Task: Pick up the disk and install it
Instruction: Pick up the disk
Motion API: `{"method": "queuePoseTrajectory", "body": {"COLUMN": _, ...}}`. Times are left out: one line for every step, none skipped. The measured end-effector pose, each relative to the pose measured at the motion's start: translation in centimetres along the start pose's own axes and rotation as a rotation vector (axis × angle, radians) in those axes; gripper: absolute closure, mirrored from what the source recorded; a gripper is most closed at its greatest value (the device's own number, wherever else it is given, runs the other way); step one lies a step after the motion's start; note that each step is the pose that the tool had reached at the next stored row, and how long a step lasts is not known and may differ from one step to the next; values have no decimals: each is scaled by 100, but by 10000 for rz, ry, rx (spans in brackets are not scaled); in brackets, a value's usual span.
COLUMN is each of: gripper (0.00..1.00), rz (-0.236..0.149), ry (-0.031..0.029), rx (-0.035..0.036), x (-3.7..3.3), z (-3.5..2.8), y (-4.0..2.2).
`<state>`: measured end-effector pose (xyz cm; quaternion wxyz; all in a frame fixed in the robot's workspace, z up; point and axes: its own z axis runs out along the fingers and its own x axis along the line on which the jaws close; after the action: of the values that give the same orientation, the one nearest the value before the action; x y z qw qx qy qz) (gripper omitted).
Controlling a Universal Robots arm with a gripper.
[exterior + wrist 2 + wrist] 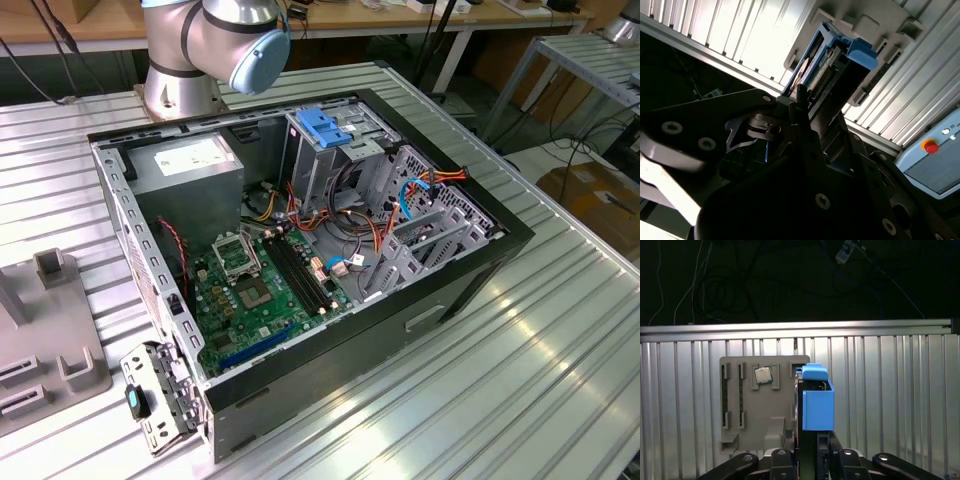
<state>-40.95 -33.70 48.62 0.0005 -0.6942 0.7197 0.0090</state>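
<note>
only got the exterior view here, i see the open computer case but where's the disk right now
Observer: In the first wrist view the flat silver-grey disk in its bright blue plastic frame stands on edge in the black gripper, which is shut on it.
Operator: over the case?
Observer: No, behind it lies a grey plastic holder tray on the ribbed metal table.
Operator: anything in that tray
Observer: A small square silver chip sits in one of its pockets.

disk (818, 402): lower end behind hand (812, 442) (edge-on) | arm (215, 35): cut by exterior view's top edge
</note>
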Motion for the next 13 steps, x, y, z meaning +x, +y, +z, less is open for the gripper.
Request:
{"method": "queuePoseTrajectory", "body": {"gripper": 65, "rz": -1, "ry": 0, "rx": 1, "x": 0, "z": 0, "y": -12}}
{"method": "queuePoseTrajectory", "body": {"gripper": 65, "rz": -2, "ry": 0, "rx": 1, "x": 0, "z": 0, "y": -25}}
{"method": "queuePoseTrajectory", "body": {"gripper": 65, "rz": -1, "ry": 0, "rx": 1, "x": -1, "z": 0, "y": -36}}
{"method": "queuePoseTrajectory", "body": {"gripper": 65, "rz": -1, "ry": 0, "rx": 1, "x": -2, "z": 0, "y": -58}}
{"method": "queuePoseTrajectory", "body": {"gripper": 65, "rz": -1, "ry": 0, "rx": 1, "x": -3, "z": 0, "y": -74}}
{"method": "queuePoseTrajectory", "body": {"gripper": 65, "rz": -1, "ry": 0, "rx": 1, "x": -3, "z": -1, "y": -89}}
{"method": "queuePoseTrajectory", "body": {"gripper": 65, "rz": -1, "ry": 0, "rx": 1, "x": -4, "z": -1, "y": -108}}
{"method": "queuePoseTrajectory", "body": {"gripper": 65, "rz": -1, "ry": 0, "rx": 0, "x": -5, "z": -1, "y": -123}}
{"method": "queuePoseTrajectory", "body": {"gripper": 65, "rz": -1, "ry": 0, "rx": 1, "x": -6, "z": -1, "y": -149}}
{"method": "queuePoseTrajectory", "body": {"gripper": 65, "rz": -1, "ry": -1, "rx": 1, "x": -7, "z": -1, "y": -179}}
{"method": "queuePoseTrajectory", "body": {"gripper": 65, "rz": -1, "ry": 0, "rx": 1, "x": -9, "z": -2, "y": -203}}
{"method": "queuePoseTrajectory", "body": {"gripper": 65, "rz": -1, "ry": 0, "rx": 1, "x": -10, "z": -2, "y": -225}}
{"method": "queuePoseTrajectory", "body": {"gripper": 65, "rz": -1, "ry": -1, "rx": 1, "x": -10, "z": -2, "y": -240}}
